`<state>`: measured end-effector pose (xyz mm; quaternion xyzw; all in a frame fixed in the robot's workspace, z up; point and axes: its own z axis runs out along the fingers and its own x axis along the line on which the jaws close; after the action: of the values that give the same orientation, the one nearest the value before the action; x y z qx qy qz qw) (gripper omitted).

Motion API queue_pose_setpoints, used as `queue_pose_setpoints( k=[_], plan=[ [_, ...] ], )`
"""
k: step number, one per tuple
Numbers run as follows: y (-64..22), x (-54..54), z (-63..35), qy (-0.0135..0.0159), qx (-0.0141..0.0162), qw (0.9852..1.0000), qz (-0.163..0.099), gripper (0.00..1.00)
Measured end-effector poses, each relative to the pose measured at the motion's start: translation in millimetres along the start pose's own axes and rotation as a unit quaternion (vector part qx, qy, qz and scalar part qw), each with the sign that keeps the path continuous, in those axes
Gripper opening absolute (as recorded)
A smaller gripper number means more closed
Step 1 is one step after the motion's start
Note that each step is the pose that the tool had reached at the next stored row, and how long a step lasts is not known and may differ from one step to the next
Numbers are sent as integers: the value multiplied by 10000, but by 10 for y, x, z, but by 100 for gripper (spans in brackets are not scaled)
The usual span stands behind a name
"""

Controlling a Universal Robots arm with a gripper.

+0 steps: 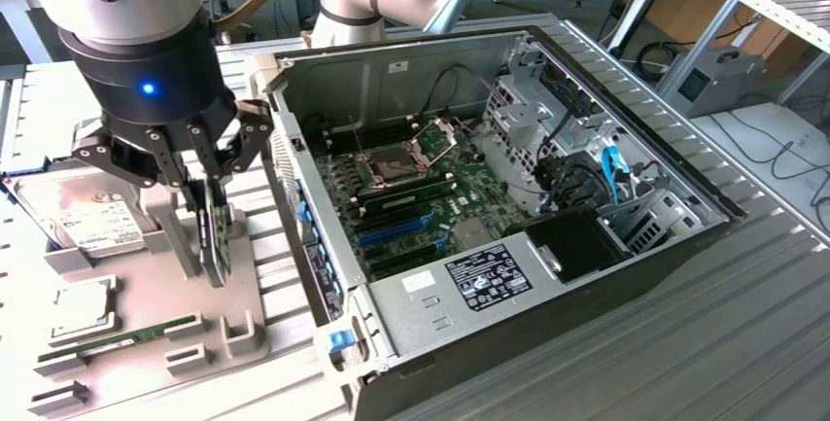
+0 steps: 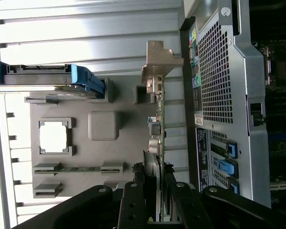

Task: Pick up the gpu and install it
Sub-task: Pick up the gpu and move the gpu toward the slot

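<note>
The gpu (image 1: pixel 216 246) stands on its edge in the grey holder tray (image 1: pixel 240 338), at the exterior view's left of the open computer case (image 1: pixel 648 246). It is a thin green card (image 2: pixel 158 109) with a silver end bracket (image 2: pixel 158 62). My gripper (image 1: pixel 208 186) hangs straight down over it, one finger on each face of the card's upper edge. In the wrist view the black fingers (image 2: pixel 133 202) press against both sides of the card, so the gripper (image 2: pixel 152 198) is shut on it. I cannot tell whether the card has left its slot in the tray.
The tray also holds a hard drive (image 1: pixel 91 222), a CPU (image 1: pixel 81 309) and a RAM stick (image 1: pixel 123 335). Inside the case lies the motherboard (image 1: pixel 441 192) with blue expansion slots (image 1: pixel 389 233). The case's rear wall (image 2: pixel 219 95) stands close beside the card.
</note>
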<state>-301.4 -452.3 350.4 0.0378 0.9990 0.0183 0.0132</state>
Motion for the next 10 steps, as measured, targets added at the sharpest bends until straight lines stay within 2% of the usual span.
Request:
queue_pose_setpoints(
  k=[10],
  plan=[
    [1,-1,-22,0,0,10000,0,26]
  ],
)
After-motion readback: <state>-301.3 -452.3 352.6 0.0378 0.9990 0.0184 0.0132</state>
